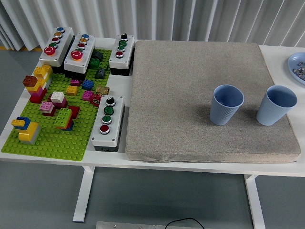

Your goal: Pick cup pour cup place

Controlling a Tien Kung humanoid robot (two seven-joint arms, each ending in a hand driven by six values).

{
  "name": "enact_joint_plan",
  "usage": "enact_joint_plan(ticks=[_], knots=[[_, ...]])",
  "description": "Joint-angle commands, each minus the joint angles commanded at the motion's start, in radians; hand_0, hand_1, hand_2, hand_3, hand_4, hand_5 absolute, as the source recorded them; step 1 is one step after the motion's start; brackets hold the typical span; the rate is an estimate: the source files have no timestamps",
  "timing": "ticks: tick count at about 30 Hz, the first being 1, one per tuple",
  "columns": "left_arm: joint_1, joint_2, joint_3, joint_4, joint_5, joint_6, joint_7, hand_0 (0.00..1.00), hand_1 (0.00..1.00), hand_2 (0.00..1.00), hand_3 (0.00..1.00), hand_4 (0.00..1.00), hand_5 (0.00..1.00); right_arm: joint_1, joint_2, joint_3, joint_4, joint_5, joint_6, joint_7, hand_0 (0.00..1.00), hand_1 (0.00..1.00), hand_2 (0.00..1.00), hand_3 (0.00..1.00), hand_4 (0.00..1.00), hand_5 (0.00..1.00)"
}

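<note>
Two light blue ribbed cups stand upright on a grey mat [190, 86]. The left cup [226, 105] is near the mat's middle right. The right cup [275, 105] stands near the mat's right edge. I cannot see what is inside either cup. Neither of my hands is in view.
A green baseplate [52, 129] with several coloured bricks lies at the left. Three button boxes [82, 52] stand at the back left and one button box [107, 122] by the mat's left edge. A blue dish [298, 67] shows at the right edge.
</note>
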Motion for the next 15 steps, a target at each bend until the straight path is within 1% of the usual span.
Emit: enact_joint_plan(ticks=[8,9,15], knots=[[0.0,0.0,0.002,0.0,-0.001,0.0,0.0,0.745,0.734,0.8,0.663,0.513,0.936,0.0,0.001,0.001,-0.001,-0.009,0.0,-0.012,0.891,0.813,0.875,0.893,0.77,0.998],[-0.001,0.0,0.005,0.0,-0.004,0.0,-0.001,0.747,0.734,0.8,0.665,0.513,0.936,0.0,0.001,0.001,-0.001,-0.01,0.0,-0.013,0.891,0.813,0.874,0.893,0.775,0.974],[0.001,0.0,0.001,0.0,0.0,0.0,0.001,0.747,0.735,0.8,0.665,0.512,0.935,-0.001,0.001,0.0,0.0,-0.012,0.0,-0.014,0.891,0.813,0.873,0.893,0.776,0.97]])
